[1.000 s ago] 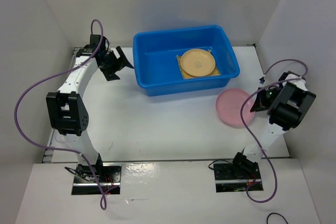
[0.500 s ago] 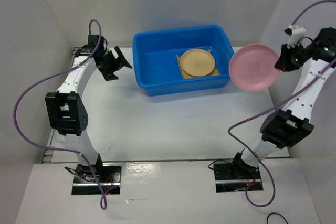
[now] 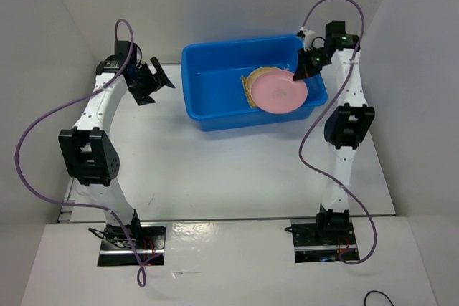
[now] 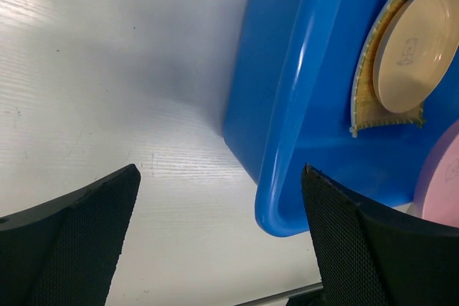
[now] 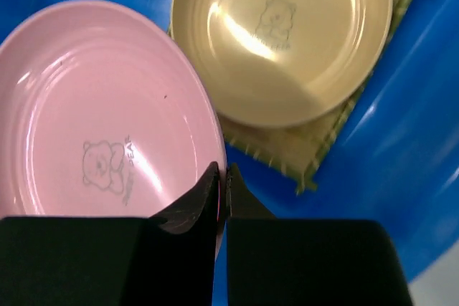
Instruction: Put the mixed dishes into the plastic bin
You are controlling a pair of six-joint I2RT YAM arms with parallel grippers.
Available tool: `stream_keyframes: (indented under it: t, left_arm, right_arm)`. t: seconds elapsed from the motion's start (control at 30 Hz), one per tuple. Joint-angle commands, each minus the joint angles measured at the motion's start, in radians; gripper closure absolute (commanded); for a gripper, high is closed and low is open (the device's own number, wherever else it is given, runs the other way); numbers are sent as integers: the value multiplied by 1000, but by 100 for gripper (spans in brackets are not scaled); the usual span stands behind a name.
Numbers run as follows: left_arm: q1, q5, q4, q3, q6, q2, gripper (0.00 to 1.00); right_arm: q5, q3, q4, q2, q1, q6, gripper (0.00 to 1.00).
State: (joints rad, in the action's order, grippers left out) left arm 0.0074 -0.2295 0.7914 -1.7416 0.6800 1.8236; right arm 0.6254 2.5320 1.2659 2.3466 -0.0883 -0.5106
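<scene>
The blue plastic bin point(image 3: 215, 80) stands at the back middle of the table. Inside it the tan-orange plate point(image 3: 259, 74) lies on the woven bamboo mat point(image 3: 247, 93). My right gripper point(image 3: 303, 69) is shut on the rim of the pink plate point(image 3: 278, 94) and holds it over the bin's right half, overlapping the tan plate. The right wrist view shows the pink plate point(image 5: 93, 120), the tan plate point(image 5: 287, 34) and the mat point(image 5: 315, 145). My left gripper point(image 3: 152, 82) is open and empty just left of the bin point(image 4: 301, 91). The glass cups are out of view.
White walls close in the table on the left, back and right. The bin's rounded near corner point(image 4: 283, 213) lies between my left fingers in the left wrist view. Purple cables loop off both arms.
My right arm lifted the pink plate from the table at the right, swung it up and left, and now holds it over the bin. The left arm barely moved.
</scene>
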Motion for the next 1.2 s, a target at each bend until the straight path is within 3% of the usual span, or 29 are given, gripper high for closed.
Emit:
stream_keyframes:
  t: [0.0,0.17,0.37,0.53,0.73,0.83,0.87,1.0,1.07,1.17]
  left_arm:
    - [17,44,54,-42,-27,-60,1]
    - [17,53,63,3,4,-112,1]
    - [17,75,84,36,35,-159,1]
    - [17,96,103,47,62,-193,1]
    - [26,137,157,67,72,-239,0]
    - [26,147,157,95,81,-276,0]
    - [26,147,157,105,81,-276,0]
    - [36,173,157,126,81,-316,0]
    - [36,218,212,108,44,-316,0]
    - [36,414,385,-44,-2,-248,0]
  right_arm:
    - [-76,186,-43,80,-1,21,100]
    - [-121,416,-77,261,9,79,98]
    - [-121,582,-108,396,27,107,98]
    - [-110,599,-151,480,61,116,98]
    - [-119,599,-238,519,84,146,86]
    - [-131,599,-272,519,94,167,71]
    - [-141,599,-283,519,104,167,52]
    - [-150,599,-283,502,104,176,20]
    - [-133,599,-254,448,104,176,14]
    - [-83,599,-162,358,104,144,4]
